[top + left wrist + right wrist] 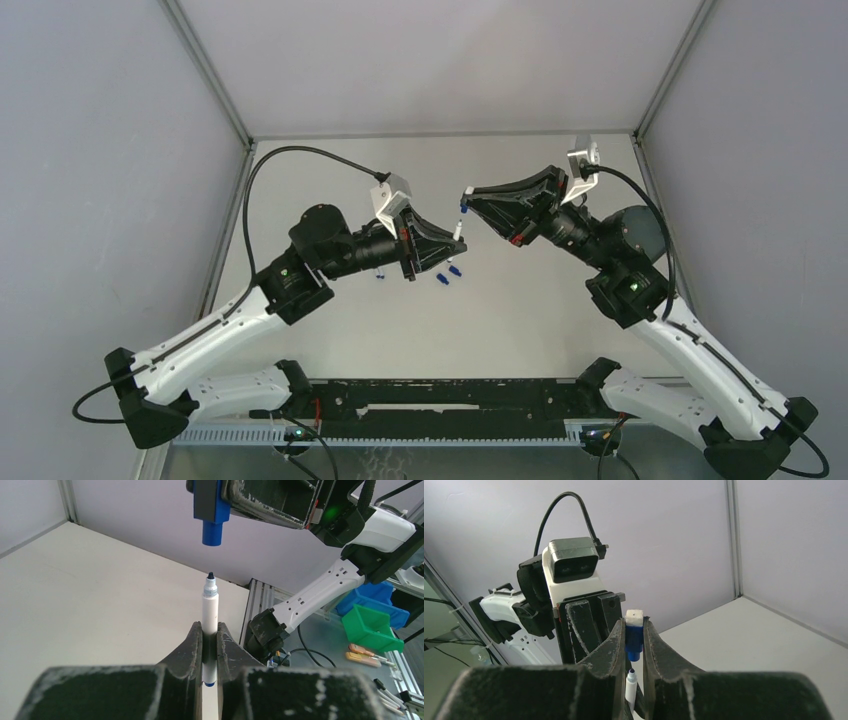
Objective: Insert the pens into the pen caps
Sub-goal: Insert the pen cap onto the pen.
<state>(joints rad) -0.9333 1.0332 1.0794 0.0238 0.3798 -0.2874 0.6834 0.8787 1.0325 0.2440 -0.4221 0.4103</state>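
Note:
My left gripper (452, 238) is shut on a white pen (458, 229) and holds it upright above the table. In the left wrist view the pen (210, 607) stands between my fingers (190, 645), dark tip up. My right gripper (468, 203) is shut on a dark blue cap (464, 211) with a white end. In the left wrist view the cap (212, 522) hangs open end down, a short gap above the pen tip and roughly in line with it. In the right wrist view the cap (634, 639) sits between my fingers, with the pen tip (630, 680) just below.
Small blue pieces (443, 277) (455, 268) (380, 273) lie on the table under the left gripper. Beyond the table's rail edge (255, 600) are a green bin (372, 627) and a blue bin (375, 592). Grey walls enclose the table.

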